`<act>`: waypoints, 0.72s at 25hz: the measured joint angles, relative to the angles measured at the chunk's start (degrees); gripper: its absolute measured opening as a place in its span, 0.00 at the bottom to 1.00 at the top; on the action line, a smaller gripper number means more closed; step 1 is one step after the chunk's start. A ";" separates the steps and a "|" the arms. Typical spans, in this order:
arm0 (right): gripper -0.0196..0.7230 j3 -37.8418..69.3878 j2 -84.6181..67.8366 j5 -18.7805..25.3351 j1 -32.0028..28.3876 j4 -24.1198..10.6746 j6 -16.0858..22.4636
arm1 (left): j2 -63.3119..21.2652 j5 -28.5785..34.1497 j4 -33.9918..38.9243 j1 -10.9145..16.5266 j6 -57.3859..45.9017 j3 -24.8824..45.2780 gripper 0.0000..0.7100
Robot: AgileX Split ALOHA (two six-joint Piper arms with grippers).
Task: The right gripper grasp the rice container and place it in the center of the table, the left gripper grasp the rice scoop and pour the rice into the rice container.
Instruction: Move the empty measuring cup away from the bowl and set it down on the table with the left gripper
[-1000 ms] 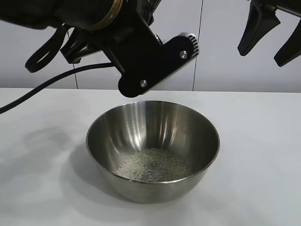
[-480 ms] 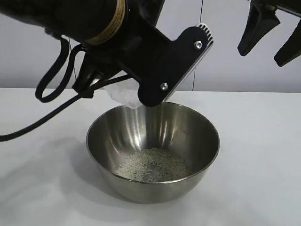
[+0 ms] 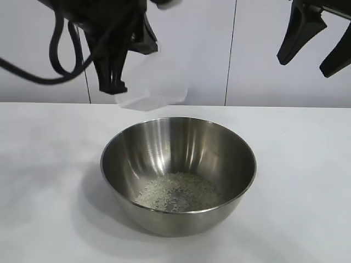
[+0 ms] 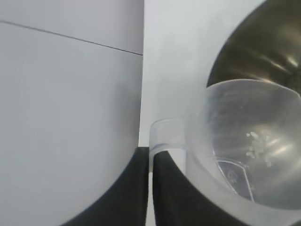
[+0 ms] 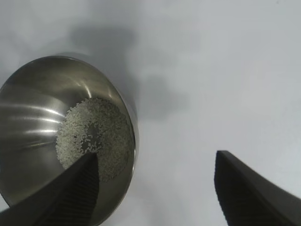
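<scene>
The steel rice container (image 3: 164, 148) stands in the middle of the white table (image 3: 49, 164), with a loose heap of rice (image 3: 178, 193) on its bottom. High over its far left rim hangs the clear rice scoop (image 3: 156, 76), with my left gripper (image 3: 114, 87) shut on its side handle. In the left wrist view the black fingers (image 4: 178, 193) pinch the handle (image 4: 162, 136), and only a few grains cling inside the scoop (image 4: 244, 141). My right gripper (image 3: 306, 66) hangs open and empty at the upper right, above the table beside the container (image 5: 33, 113).
A pale panelled wall (image 3: 263, 55) runs behind the table. The left arm's black cable (image 3: 55, 49) loops at the upper left. White tabletop (image 5: 211, 70) lies to the right of the container.
The left arm has risen and swung back to the left, lifting the scoop away from over the container. The right gripper and the container have not moved.
</scene>
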 joint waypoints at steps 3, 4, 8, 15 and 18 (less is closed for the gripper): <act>0.68 0.00 0.00 0.00 0.00 -0.05 0.00 | -1.33 -2.07 -10.20 4.21 1.98 0.00 0.01; 0.68 0.00 0.00 -0.04 0.00 -0.05 0.00 | -1.62 -2.74 -12.94 5.40 2.22 0.00 0.01; 0.68 0.00 0.00 -0.06 0.00 -0.05 0.00 | -1.80 -5.86 -26.24 9.62 2.27 0.00 0.01; 0.68 0.00 0.00 -0.06 0.00 -0.05 0.00 | -1.80 -10.77 -56.76 18.07 2.18 0.00 0.01; 0.68 0.00 0.00 -0.06 0.00 -0.05 0.00 | -1.80 -10.10 -67.32 22.08 2.11 0.00 0.01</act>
